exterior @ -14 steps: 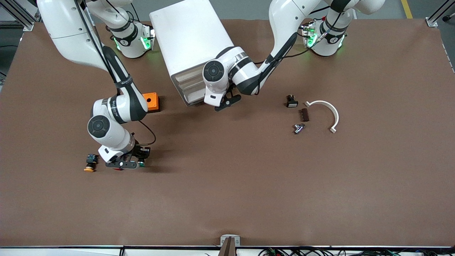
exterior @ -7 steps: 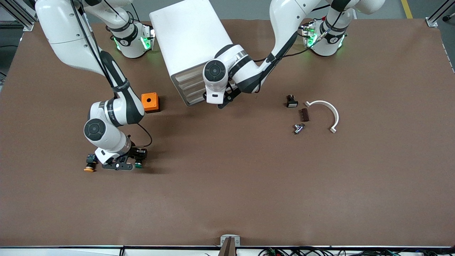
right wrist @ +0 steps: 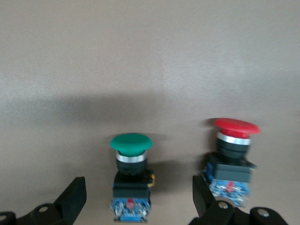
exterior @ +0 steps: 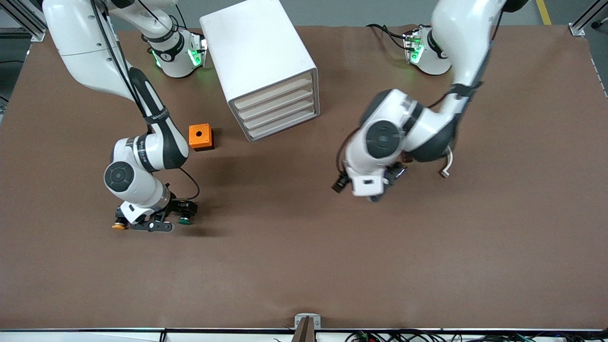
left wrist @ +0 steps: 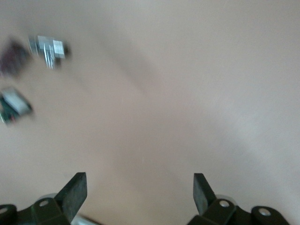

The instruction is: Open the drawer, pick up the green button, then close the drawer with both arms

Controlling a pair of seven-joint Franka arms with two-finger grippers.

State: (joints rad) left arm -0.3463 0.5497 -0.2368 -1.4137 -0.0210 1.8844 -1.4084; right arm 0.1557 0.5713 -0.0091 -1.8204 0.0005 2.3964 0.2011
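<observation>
The white cabinet [exterior: 259, 52] has four cream-fronted drawers [exterior: 280, 110], all shut. The green button [exterior: 185, 219] stands on the table beside my right gripper [exterior: 153, 224]. In the right wrist view the green button [right wrist: 132, 176] stands between the open fingers of my right gripper [right wrist: 139, 197], apart from both. My left gripper [exterior: 374, 194] hangs over the table near the small parts. The left wrist view shows my left gripper [left wrist: 139, 192] open and empty over bare table.
A red-capped button [right wrist: 233, 154] stands next to one right finger. An orange-capped button [exterior: 118, 224] lies by the right hand. An orange box [exterior: 200, 136] sits near the cabinet. A metal piece [left wrist: 49, 47], a black switch [left wrist: 14, 105] and a white curved piece [exterior: 447, 164] lie under the left arm.
My left arm has swung away from the cabinet front to over the small parts. The drawer fronts now show in full. My right gripper has shifted slightly toward the orange-capped button.
</observation>
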